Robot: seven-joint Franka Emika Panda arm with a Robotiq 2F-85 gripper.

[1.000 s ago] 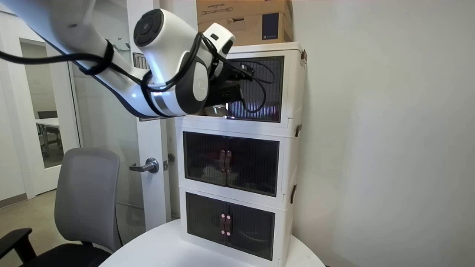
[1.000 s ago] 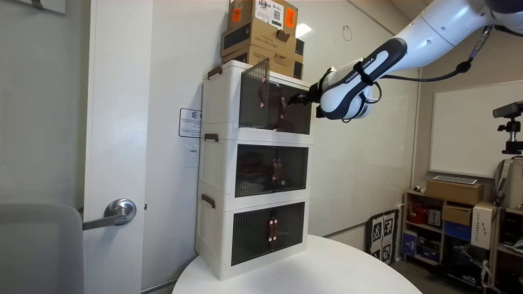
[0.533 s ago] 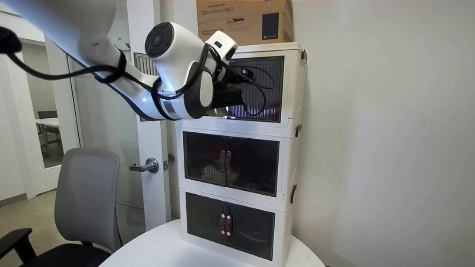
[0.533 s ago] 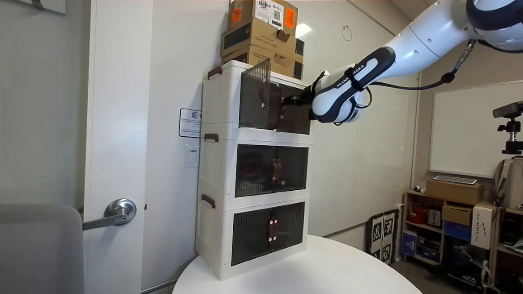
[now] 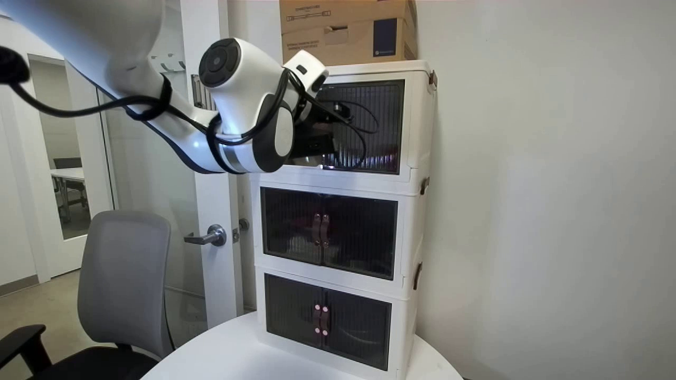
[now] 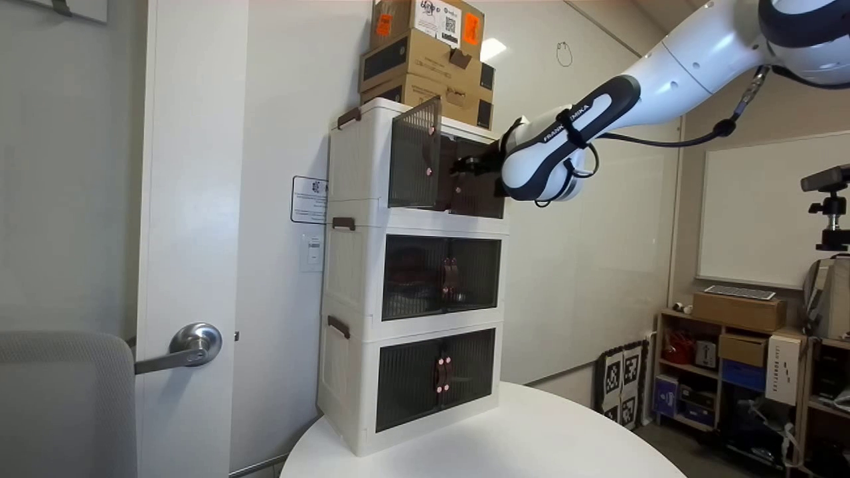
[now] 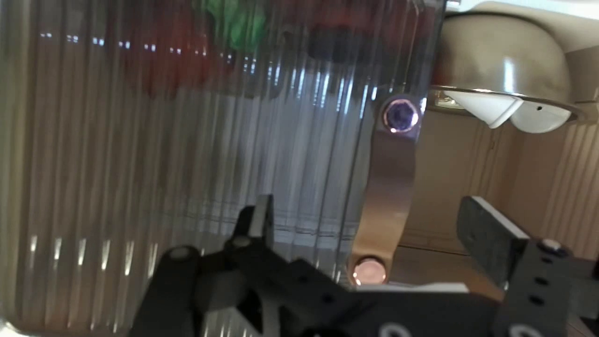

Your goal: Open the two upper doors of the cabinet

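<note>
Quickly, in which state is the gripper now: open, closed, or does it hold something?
Gripper: open, holding nothing; in the wrist view, an upper-door handle shows between its parted jaws.

My gripper [image 7: 372, 217] is black; my arm [image 6: 624, 99] is white with black panels. The cabinet [image 6: 345, 385] is white, and the two upper doors [image 6: 410, 159] are smoky dark, lined with fine parallel ribs. The brown handle [image 7: 388, 187] before me fades from mauve to tan, with a violet rivet [image 7: 401, 115] and a pink rivet [image 7: 369, 271]. I see a red blur [image 7: 175, 51] and a green blur [image 7: 243, 23] through the ribs. The metal bowl [image 7: 500, 56] shines silvery gold. Brown boxes [image 6: 425, 61] carry orange labels [image 6: 471, 28]; the table [image 6: 564, 438] is white, the chair [image 5: 124, 274] grey.
</note>
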